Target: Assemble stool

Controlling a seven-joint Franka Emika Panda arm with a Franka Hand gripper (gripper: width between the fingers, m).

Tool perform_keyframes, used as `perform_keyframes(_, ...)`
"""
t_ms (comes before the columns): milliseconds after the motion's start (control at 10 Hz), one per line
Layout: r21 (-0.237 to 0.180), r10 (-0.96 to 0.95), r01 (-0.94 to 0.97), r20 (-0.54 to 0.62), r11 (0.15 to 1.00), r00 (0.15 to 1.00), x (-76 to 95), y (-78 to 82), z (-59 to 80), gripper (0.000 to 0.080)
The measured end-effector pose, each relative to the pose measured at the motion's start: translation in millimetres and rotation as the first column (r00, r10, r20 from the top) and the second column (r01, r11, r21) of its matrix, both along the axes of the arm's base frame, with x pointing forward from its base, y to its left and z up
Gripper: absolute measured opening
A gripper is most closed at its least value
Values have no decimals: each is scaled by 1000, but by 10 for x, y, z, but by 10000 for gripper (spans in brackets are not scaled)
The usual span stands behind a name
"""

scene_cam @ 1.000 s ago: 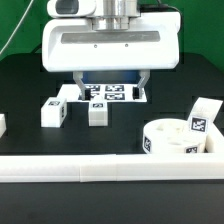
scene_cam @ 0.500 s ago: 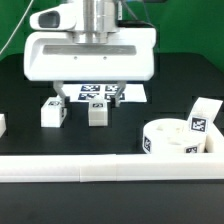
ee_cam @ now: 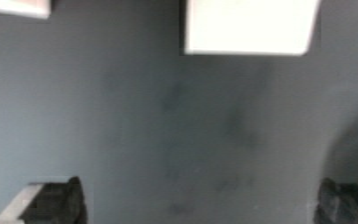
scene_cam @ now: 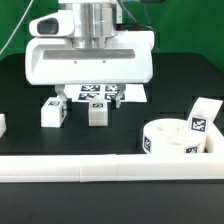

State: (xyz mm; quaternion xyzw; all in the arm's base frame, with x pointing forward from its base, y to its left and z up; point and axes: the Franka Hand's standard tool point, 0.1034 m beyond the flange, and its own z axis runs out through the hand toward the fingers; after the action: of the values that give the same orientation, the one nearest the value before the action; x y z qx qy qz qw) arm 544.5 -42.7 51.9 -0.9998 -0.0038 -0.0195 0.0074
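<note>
Began at the exterior view's left: found the left leg block (scene_cam: 52, 112) lying flat on the black surface (scene_cam: 25, 140), untouched, in the same spot as a second before. Noted the big change just above and behind it: carried the end effector (scene_cam: 92, 97) toward the exterior view's left and lower over that second, with most of the travel in the first half and only a slight further drop after. Left it hanging with its jaws spread wide and holding nothing, one finger near the left leg block's back, the other past the middle leg block (scene_cam: 98, 113), both apparently clear of the surface. Confirmed as much from the wrist view: dark fingers (ee_cam: 51, 203) well apart, bare surface between, and a white block (ee_cam: 250, 25) lying ahead of the gap rather than inside it; could not match it to a particular leg. Saw the marker board (scene_cam: 112, 92) flat behind the two legs, partly hidden by the fingers. Further right, found the seat disc (scene_cam: 168, 138) lying near the border rail (scene_cam: 100, 170), with the third leg block (scene_cam: 203, 118) tilted at its far side, apparently seated in a socket and slanting outward. Judged the task partly done: one leg fitted already. Read the shift and slowing descent as lining up for the next pick of a leg, most likely the middle one, with a further drop and a forward reach needed before closing.
</note>
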Motion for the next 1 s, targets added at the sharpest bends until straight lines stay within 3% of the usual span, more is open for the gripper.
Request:
perform_keyframes(100, 13, -46, 48, -95, 999, 994, -53, 9, -19, 649)
perform_keyframes(400, -34, -152, 149, -306, 988, 940, -173, -40, -85, 649)
perform_keyframes(700, -27, -144, 149, -460, 988, 876, -210, -23, -100, 649)
perform_keyframes(1000, -7, -110, 139, -653, 990, 749, -312, -51, -125, 649)
